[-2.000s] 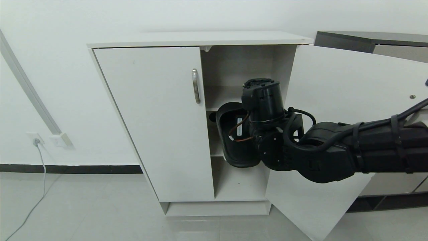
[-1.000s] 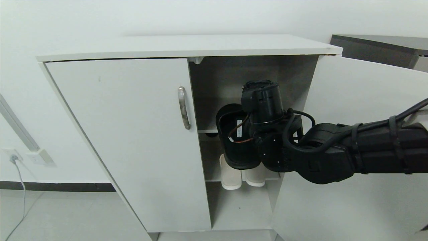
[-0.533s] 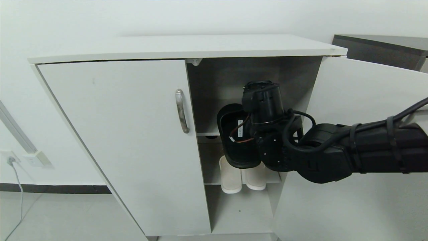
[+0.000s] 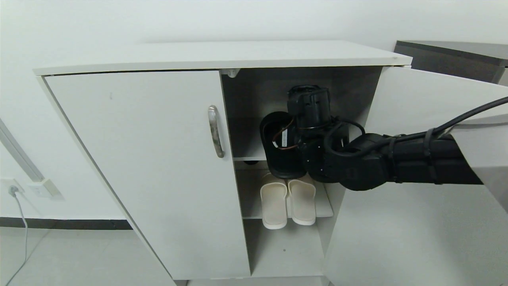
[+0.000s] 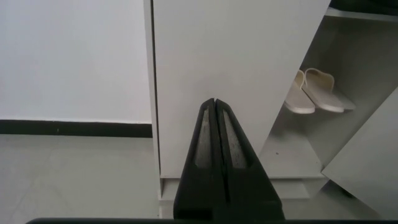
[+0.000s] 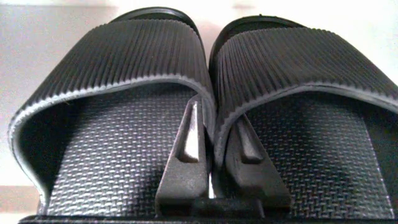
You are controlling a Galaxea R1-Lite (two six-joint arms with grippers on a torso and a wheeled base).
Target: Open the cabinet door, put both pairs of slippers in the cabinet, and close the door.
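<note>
The white cabinet (image 4: 131, 167) stands with its right door (image 4: 416, 222) swung open and its left door shut. A pair of white slippers (image 4: 287, 202) lies side by side on the middle shelf, also seen as white slippers (image 5: 314, 92). My right gripper (image 6: 214, 146) is shut on the inner straps of the pair of black slippers (image 6: 124, 112), one finger inside each slipper. In the head view the black slippers (image 4: 278, 145) hang at the cabinet opening, level with the upper shelf, above the white pair. My left gripper (image 5: 215, 109) is shut and holds nothing, out in front of the shut left door.
A metal handle (image 4: 214, 131) sits on the shut left door. The bottom compartment (image 4: 281, 254) holds nothing. A dark grey unit (image 4: 452, 53) stands to the right behind the open door. Bare grey floor (image 5: 74, 174) lies left of the cabinet, with a wall socket and cable (image 4: 14, 194).
The head view moved closer to the cabinet earlier. Since then my right arm has pushed the black slippers farther into the opening, uncovering the white pair below.
</note>
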